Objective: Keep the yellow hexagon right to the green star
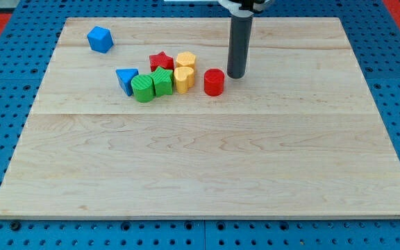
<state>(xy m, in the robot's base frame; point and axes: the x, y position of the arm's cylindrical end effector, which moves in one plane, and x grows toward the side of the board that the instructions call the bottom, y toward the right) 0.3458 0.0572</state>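
The yellow hexagon (pixel 186 61) sits in a cluster at the board's upper middle, up and to the right of the green star (pixel 162 80). A yellow heart (pixel 183 79) touches the star's right side, below the hexagon. A red star (pixel 161 61) lies left of the hexagon. A green cylinder (pixel 143 89) touches the green star's left. My tip (pixel 237 75) rests on the board right of the cluster, just up and right of a red cylinder (pixel 214 82), apart from the hexagon.
A blue triangle (pixel 126 79) lies at the cluster's left end. A blue cube (pixel 100 39) stands alone near the board's top left. The wooden board (pixel 200 173) lies on a blue pegboard surface.
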